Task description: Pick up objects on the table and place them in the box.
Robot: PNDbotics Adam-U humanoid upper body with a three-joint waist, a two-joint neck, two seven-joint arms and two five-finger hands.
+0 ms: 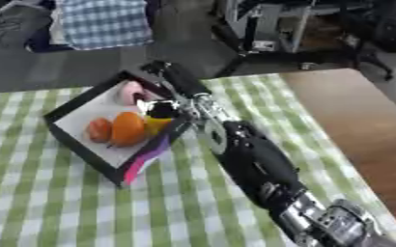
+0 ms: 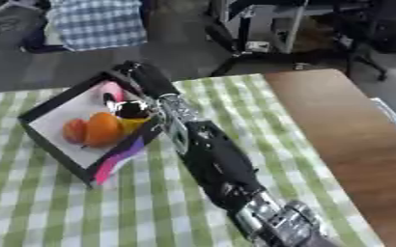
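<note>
Surface [image 1: 32,207] had a green checked cloth, box [image 1: 83,144] sat on it. Right arm reached across to the box's far-right rim. Right robot hand [image 1: 177,79] was over that rim; its fingers were open. Inside the box: large orange fruit [image 1: 128,128], smaller orange one [image 1: 99,130] touching its left, pink item [image 1: 130,91] behind, yellow piece [image 1: 157,124] at right.

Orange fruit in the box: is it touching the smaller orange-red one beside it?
Touching. Left eye view shows the orange fruit overlapping the smaller orange-red fruit, with no white floor of the box between.
</note>
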